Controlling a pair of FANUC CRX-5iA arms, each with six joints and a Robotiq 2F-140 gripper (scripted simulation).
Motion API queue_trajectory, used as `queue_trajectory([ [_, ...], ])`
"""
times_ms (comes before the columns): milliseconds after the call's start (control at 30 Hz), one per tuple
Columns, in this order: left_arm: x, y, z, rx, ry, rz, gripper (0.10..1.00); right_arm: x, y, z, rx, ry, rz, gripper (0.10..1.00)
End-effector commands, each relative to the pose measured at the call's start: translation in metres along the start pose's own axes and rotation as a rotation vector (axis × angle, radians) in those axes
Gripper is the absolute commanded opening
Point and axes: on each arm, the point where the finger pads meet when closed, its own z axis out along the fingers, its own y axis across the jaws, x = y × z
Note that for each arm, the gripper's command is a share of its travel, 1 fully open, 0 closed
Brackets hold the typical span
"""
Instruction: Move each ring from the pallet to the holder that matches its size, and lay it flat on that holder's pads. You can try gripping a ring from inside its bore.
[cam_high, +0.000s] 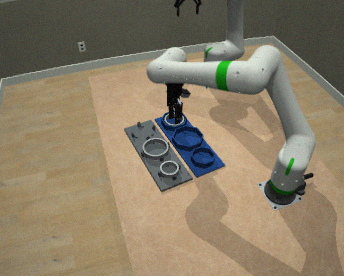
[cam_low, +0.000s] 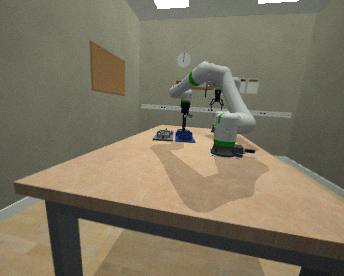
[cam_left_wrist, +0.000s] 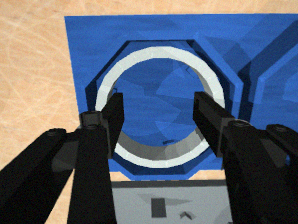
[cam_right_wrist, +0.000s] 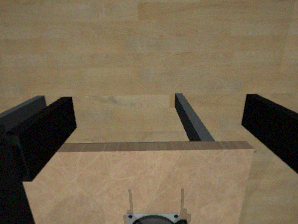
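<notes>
A pale medium ring (cam_high: 166, 120) (cam_left_wrist: 160, 52) lies in the far eight-sided recess of the blue pallet (cam_high: 216, 165) (cam_left_wrist: 75, 30). My left gripper (cam_high: 175, 119) (cam_low: 184, 129) (cam_left_wrist: 158, 105) points down at its bore, fingers part open with a gap to the ring wall on both sides. The grey holder board (cam_high: 161, 184) (cam_left_wrist: 135, 200) lies alongside. The large ring (cam_high: 144, 149) sits on its middle holder and the small ring (cam_high: 160, 168) on its near one. The far holder's pads (cam_high: 134, 135) (cam_left_wrist: 158, 207) are bare. My right gripper (cam_high: 188, 13) (cam_low: 216, 108) (cam_right_wrist: 159, 111) is wide open and empty, far from the boards.
The blue pallet's middle recess (cam_high: 188, 137) and near recess (cam_high: 202, 157) hold no ring. The left arm's base (cam_high: 281, 192) (cam_low: 226, 150) stands on the table beyond the pallet's side. The right arm (cam_high: 235, 25) stands at the back. A narrow gap separates the two boards.
</notes>
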Motion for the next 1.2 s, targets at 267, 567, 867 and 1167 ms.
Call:
queue_trajectory([
  [267, -0.0001, -0.0007, -0.0015, 0.003, -0.001, 0.0, 0.512, 0.0003, 0.0001, -0.0008, 0.0, 0.002, 0.0, 1.0],
  [567, -0.0001, -0.0007, -0.0015, 0.003, -0.001, 0.0, 0.525, 0.0003, 0.0001, -0.0008, 0.0, 0.002, 0.0, 1.0],
  [867, -0.0001, -0.0007, -0.0015, 0.003, -0.001, 0.0, 0.531, 0.0003, 0.0001, -0.0008, 0.0, 0.002, 0.0, 1.0],
  [1167, -0.0001, -0.0007, -0.0029, 0.003, -0.001, 0.0, 0.531, 0.0003, 0.0001, -0.0008, 0.0, 0.002, 0.0, 1.0],
])
